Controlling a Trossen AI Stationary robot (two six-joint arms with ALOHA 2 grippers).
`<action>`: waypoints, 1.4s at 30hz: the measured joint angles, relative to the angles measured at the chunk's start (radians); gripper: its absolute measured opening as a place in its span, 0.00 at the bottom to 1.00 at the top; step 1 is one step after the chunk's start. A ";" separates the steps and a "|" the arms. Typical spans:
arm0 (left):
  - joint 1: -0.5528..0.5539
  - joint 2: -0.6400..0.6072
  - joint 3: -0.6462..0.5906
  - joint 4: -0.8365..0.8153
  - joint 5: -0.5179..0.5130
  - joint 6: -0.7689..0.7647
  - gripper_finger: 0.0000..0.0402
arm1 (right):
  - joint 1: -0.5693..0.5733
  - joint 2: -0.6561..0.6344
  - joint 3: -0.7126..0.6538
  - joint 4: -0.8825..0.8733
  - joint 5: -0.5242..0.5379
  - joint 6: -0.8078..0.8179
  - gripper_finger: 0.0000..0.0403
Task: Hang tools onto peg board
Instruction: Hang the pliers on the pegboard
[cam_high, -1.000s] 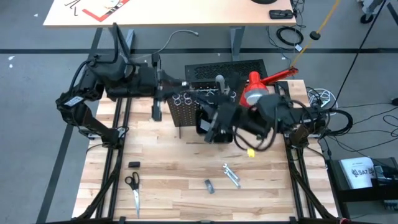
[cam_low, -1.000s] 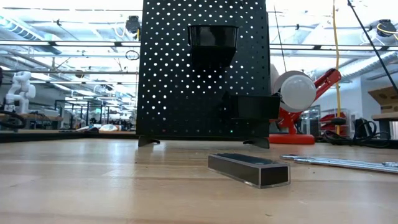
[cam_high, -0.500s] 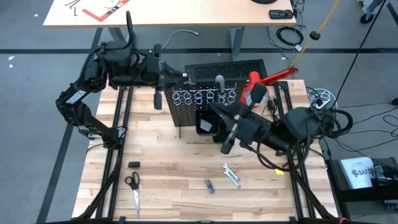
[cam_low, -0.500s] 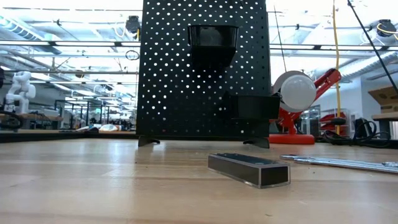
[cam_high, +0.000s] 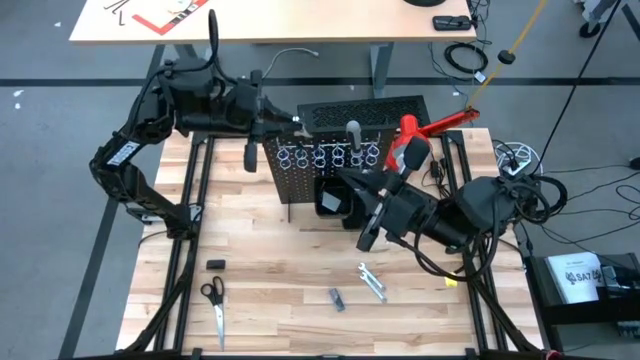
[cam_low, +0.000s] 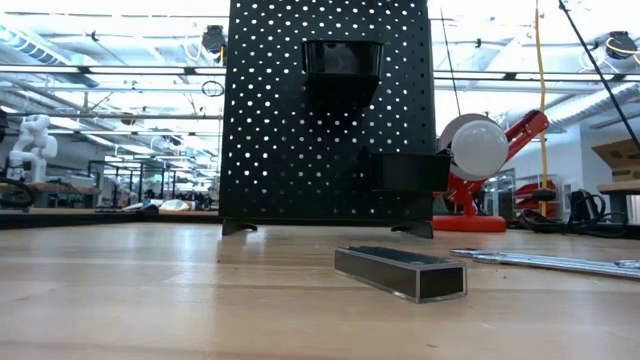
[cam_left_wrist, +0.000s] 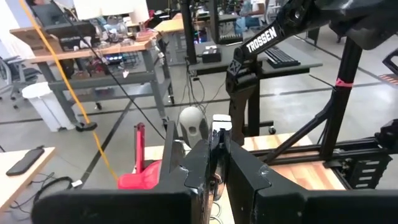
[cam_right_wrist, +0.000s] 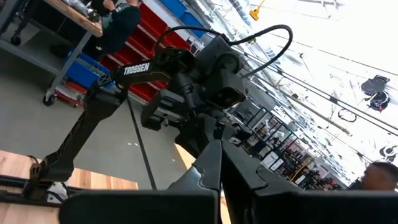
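Observation:
The upright black peg board (cam_high: 330, 165) stands at the table's far middle, with a row of silver rings (cam_high: 330, 155) and a black bin (cam_high: 328, 203); it also shows in the low view (cam_low: 330, 120). My left gripper (cam_high: 296, 122) is shut above the board's far left corner. A small pale piece (cam_left_wrist: 221, 121) shows at its fingertips; I cannot tell whether it is held. My right gripper (cam_high: 355, 195) is shut and empty, just right of the bin. A silver wrench (cam_high: 372, 281), a small dark bar (cam_high: 337, 298) and scissors (cam_high: 213, 300) lie flat on the table.
A flat black slotted panel (cam_high: 365, 108) lies behind the board. A red lamp (cam_high: 410, 150) stands at its right, and a grey knob (cam_high: 352, 130) sticks up at the board's top. A small black piece (cam_high: 215, 264) lies at the near left. Cables hang off the right edge.
My right gripper has drawn back from the bin toward the table's right and near edges. My left gripper has gone from the rings' left end toward the far edge.

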 joint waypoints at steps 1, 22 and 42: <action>0.001 0.000 0.000 -0.001 0.001 -0.008 0.10 | 0.000 0.000 0.000 -0.005 0.000 0.004 0.00; 0.008 0.030 0.000 -0.046 -0.001 -0.072 0.10 | 0.000 0.000 0.000 -0.005 -0.003 0.020 0.00; 0.008 0.094 0.000 -0.055 -0.026 -0.124 0.10 | 0.005 0.000 0.000 -0.037 0.000 0.040 0.00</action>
